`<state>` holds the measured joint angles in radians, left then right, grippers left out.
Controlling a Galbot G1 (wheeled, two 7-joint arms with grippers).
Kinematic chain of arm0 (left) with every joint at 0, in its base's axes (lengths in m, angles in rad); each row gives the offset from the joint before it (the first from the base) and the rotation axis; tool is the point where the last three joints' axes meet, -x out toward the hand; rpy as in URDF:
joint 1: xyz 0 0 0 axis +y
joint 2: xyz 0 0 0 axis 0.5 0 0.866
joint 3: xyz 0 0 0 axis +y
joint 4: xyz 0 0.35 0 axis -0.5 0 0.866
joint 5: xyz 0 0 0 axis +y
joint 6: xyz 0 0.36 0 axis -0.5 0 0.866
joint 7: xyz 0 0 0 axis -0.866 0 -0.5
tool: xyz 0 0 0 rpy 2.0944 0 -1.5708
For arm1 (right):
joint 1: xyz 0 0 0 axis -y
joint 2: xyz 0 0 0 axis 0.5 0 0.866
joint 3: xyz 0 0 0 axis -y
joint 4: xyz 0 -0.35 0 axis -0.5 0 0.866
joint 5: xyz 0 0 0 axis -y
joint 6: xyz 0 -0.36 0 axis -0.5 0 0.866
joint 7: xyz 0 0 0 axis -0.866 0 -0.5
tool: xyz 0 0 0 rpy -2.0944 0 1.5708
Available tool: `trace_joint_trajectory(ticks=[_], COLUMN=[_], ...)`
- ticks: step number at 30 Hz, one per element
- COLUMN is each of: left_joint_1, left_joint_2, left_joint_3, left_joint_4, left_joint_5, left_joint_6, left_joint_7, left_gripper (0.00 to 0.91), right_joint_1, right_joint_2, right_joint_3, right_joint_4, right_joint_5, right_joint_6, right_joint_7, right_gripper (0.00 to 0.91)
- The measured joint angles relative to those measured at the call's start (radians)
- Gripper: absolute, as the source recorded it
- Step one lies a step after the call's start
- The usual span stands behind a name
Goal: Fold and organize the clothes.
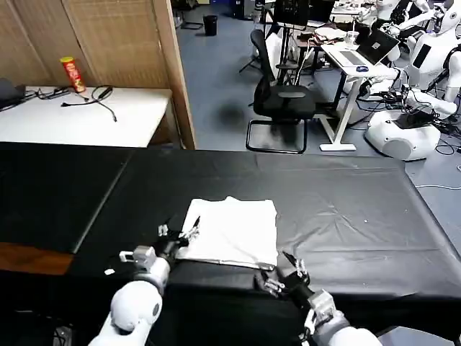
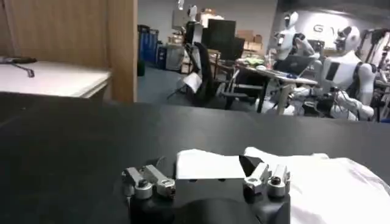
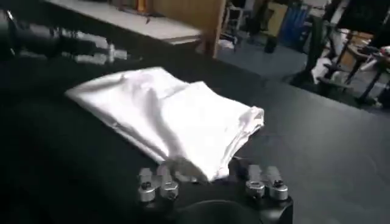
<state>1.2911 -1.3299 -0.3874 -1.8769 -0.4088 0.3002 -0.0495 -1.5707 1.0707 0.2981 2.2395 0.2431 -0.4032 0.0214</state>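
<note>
I see both pairs of fingers spread apart with nothing between them. The right gripper [image 1: 282, 272] sits nearest me, low at the front edge of the black tabletop [image 1: 346, 209], just off the near right corner of the T-shirt [image 1: 232, 232]. From its wrist camera, the right gripper [image 3: 207, 182] has its fingers [image 3: 268, 185] wide on either side of that corner, the cloth [image 3: 173, 122] bunched and rounded just ahead of them; I cannot tell whether metal touches fabric.

The left gripper [image 1: 178, 236] is a little farther in, at the shirt's near left edge. In its wrist view the left gripper [image 2: 206, 181] is open too, one finger [image 2: 149, 181] over bare black cover, the other beside the white cloth [image 2: 323, 185], with a flat white flap of the shirt lying just beyond the gap.

The T-shirt lies folded into a compact rectangle, plain white side up, near the front middle of the tabletop.

Farther back on the left stands a white table [image 1: 79, 115] with black cables [image 1: 94, 97] and a red-and-yellow can [image 1: 72, 74]. Beyond that, an office chair [image 1: 277, 101] stands on blue-grey floor.
</note>
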Motion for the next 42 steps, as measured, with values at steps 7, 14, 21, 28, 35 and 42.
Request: trace_joint_trajectory(ticks=[7,14,21,28,35,42], left_joint_1=[-0.007,-0.027,-0.030,-0.031,0.007,0.038], left_joint_2=[-0.016,-0.018,-0.024,-0.027,0.055,0.273], left_joint_3=[-0.004,-0.019,-0.026,-0.029,-0.075,-0.211], left_joint_4=[0.046,0.078,0.084,0.081,0.013,-0.044], left_joint_5=[-0.073,-0.181,-0.277,-0.254,-0.045,-0.032], left_joint_6=[-0.004,0.007,0.031,0.036,0.031,0.026], left_joint_7=[0.002,0.002,-0.003,-0.006,0.032,0.030], left_gripper=[0.878,0.156,0.000,0.000,0.000,0.000], right_joint_1=[-0.019,-0.040,-0.033,-0.037,-0.021,0.009], right_joint_2=[0.021,0.035,0.047,0.055,0.068,0.095], right_joint_3=[0.042,0.063,0.058,0.068,0.095,0.093], right_joint_4=[0.072,0.120,0.138,0.140,0.112,0.068], right_joint_5=[0.078,0.093,0.102,0.099,0.095,0.090], right_joint_6=[0.020,0.053,0.091,0.097,0.087,0.081], right_joint_7=[0.013,0.012,0.004,0.003,0.010,0.012], right_gripper=[0.878,0.878,0.878,0.878,0.878,0.878])
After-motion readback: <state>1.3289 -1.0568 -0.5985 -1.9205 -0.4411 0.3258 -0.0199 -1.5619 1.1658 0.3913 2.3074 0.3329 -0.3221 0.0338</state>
